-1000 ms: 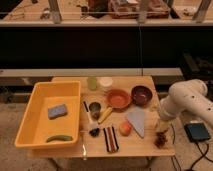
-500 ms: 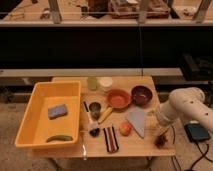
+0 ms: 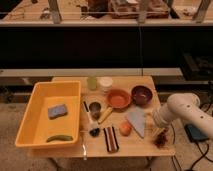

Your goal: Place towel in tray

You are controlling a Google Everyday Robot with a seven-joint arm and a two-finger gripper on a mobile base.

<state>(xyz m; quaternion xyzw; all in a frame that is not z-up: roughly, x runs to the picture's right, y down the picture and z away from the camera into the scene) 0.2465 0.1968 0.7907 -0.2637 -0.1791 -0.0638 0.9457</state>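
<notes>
The towel [image 3: 136,121] is a pale grey-blue wedge lying flat on the wooden table, right of centre, its point toward the front edge. The tray [image 3: 30,107] is a large yellow bin on the table's left end. My gripper [image 3: 159,133] hangs from the white arm [image 3: 179,108] that reaches in from the right. It is low over the table's front right corner, just right of the towel and apart from it. It holds nothing that I can see.
In the tray lie a blue pad [image 3: 57,111] and a green item [image 3: 59,138]. An orange bowl [image 3: 118,98], a dark bowl [image 3: 141,94], two cups [image 3: 98,83], a metal cup [image 3: 95,108], an orange fruit [image 3: 125,128] and a striped oblong item [image 3: 111,138] sit between the tray and the towel.
The arm has shifted slightly left and lower toward the towel. The towel and the other things have not moved.
</notes>
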